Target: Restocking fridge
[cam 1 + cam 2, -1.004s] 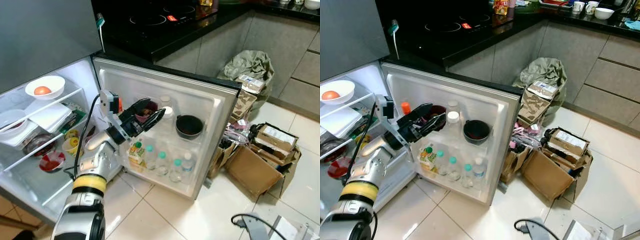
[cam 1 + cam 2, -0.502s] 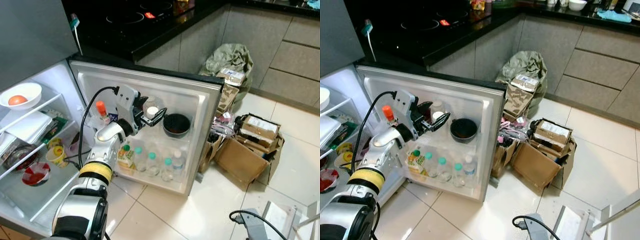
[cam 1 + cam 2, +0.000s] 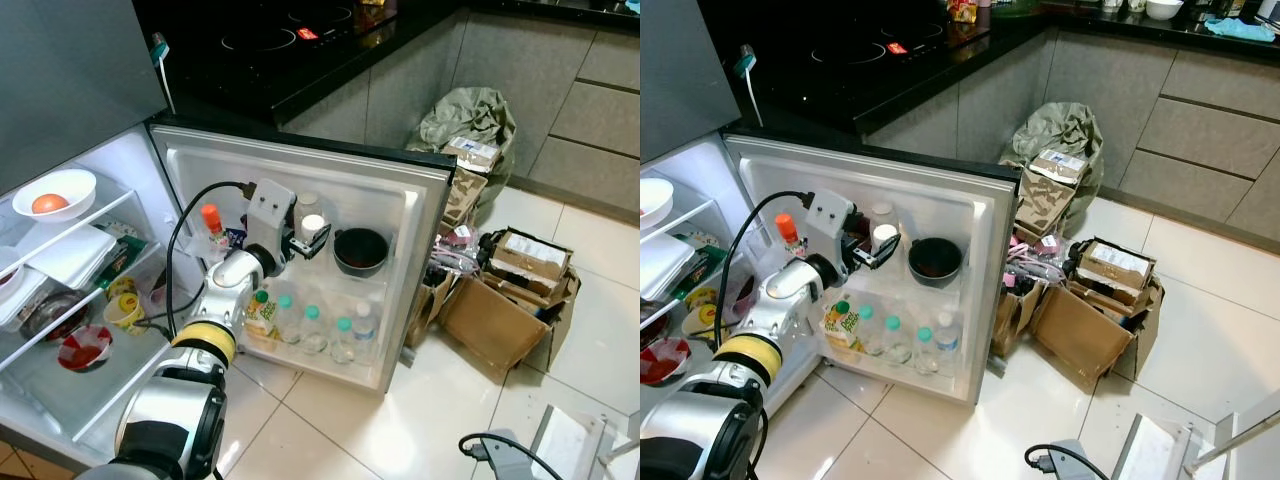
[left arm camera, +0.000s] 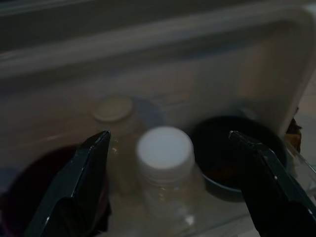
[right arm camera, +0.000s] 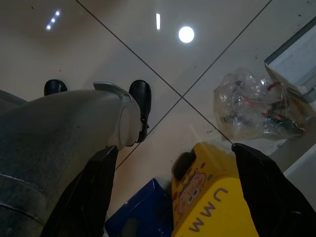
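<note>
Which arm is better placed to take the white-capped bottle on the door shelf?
Left. Its tool is open at the door shelf with the white-capped bottle between its fingers; the right tool hangs over the floor.

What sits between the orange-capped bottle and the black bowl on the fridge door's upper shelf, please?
Two white-lidded jars stand there, with the open left gripper reaching around the nearer one, between the orange-capped bottle and the black bowl; eye views.

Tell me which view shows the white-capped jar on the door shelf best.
The left wrist view: the jar sits close up between the open left end effector's fingers, though dim and blurred. Both eye views show it small, on the fridge door's upper shelf beside the black bowl. The right wrist view faces the floor.
</note>
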### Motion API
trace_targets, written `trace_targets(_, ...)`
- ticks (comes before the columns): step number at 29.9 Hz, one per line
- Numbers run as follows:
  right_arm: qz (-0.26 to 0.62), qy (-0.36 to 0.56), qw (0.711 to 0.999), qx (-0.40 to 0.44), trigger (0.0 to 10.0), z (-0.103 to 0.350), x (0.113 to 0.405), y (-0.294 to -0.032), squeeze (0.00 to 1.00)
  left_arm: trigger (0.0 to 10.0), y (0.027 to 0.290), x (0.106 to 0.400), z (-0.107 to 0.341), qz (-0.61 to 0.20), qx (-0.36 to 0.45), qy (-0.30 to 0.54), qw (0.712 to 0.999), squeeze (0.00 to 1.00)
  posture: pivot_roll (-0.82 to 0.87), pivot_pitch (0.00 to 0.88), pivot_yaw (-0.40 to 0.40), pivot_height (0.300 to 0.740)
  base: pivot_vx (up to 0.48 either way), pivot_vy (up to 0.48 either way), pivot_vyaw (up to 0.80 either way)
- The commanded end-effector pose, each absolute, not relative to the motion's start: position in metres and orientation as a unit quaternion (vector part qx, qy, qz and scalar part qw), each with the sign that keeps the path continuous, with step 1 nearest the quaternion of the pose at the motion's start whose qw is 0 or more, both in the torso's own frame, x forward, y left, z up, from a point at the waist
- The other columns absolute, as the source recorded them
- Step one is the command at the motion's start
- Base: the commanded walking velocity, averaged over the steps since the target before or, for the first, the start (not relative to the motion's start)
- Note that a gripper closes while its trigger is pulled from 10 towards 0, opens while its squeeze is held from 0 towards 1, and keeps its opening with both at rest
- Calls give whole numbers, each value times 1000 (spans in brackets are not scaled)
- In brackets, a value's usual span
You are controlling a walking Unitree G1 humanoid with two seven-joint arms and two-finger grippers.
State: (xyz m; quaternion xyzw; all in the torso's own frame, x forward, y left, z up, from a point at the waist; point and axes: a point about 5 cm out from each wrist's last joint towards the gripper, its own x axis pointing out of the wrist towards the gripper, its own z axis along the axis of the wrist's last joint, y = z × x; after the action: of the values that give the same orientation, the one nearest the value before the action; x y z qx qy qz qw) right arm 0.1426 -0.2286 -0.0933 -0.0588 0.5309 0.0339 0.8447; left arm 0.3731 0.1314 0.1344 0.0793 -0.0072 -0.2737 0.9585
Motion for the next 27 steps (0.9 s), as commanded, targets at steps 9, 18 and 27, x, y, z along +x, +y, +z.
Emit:
trace_targets(9, 28, 533, 844, -54, 10000, -95, 138, -228, 0, 10000, 117, 370, 116, -245, 56, 21, 968, 0, -61, 24, 43, 740, 0, 0, 0)
trace_targets(18, 26, 530, 846, -56, 10000, -95, 138, -230, 0, 10000, 112, 371, 111, -208, 44, 36, 976, 0, -68, 30, 46, 740, 0, 0, 0)
trace_targets(27, 28, 528, 847, -58, 10000, -94, 139, -231, 0, 10000, 104, 375, 118, -204, 25, 31, 978, 0, -68, 33, 43, 740, 0, 0, 0)
